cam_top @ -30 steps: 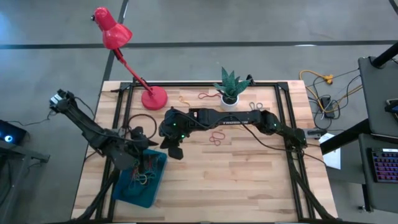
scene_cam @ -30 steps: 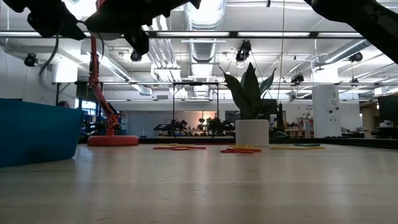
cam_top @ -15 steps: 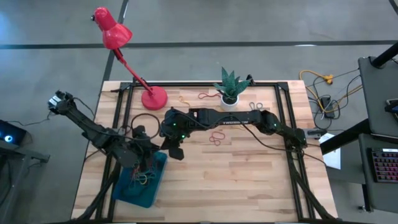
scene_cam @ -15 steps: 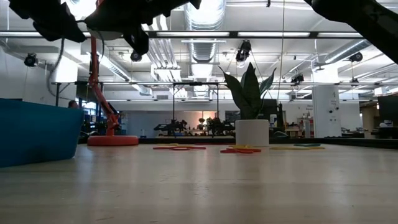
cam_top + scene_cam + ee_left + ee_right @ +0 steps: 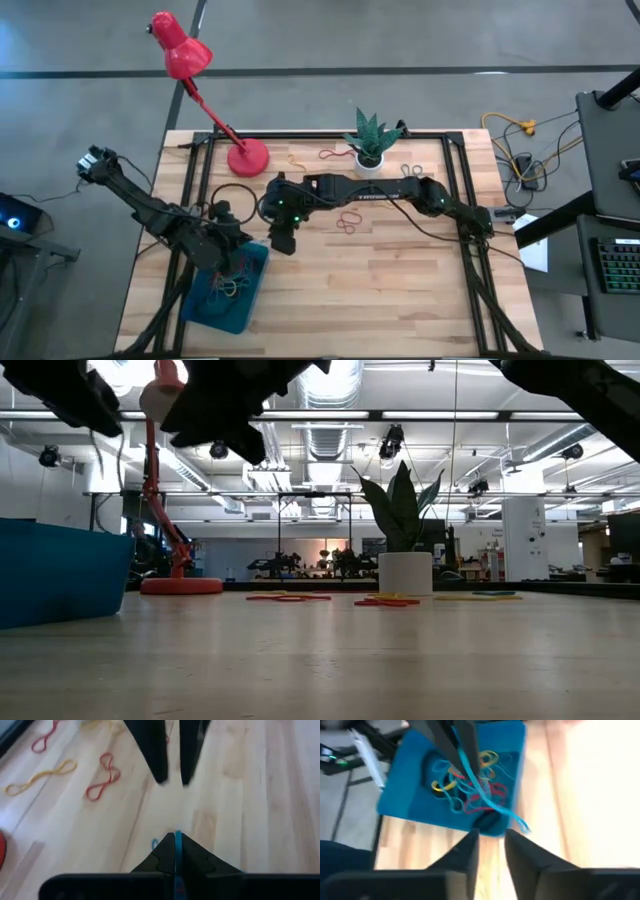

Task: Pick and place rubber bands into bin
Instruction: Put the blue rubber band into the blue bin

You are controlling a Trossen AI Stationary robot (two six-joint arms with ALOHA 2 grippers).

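My left gripper hangs over the far right corner of the teal bin and is shut on a light-blue rubber band. My right gripper faces it from the table's middle, open, fingers just short of the band's free end. A tangle of rubber bands lies in the bin. Loose rubber bands lie flat on the wood: a red one mid-table, more red and yellow near the plant pot. My left gripper pinches the light-blue band between its two shut fingers, a thin strip of it showing in the seam. The fingers slant downward. The band trails slack from them, over the bin's corner, to a small loop end.
A red desk lamp stands at the far left and a white plant pot at the far middle. A black cable loop lies beside the lamp's base. The near half of the wooden table lies right of the bin.
Both arms have stayed where they were over the bin's far right corner. My right gripper's hand has rolled and tipped further down; in the low view its dark shape now reaches lower beside the lamp.
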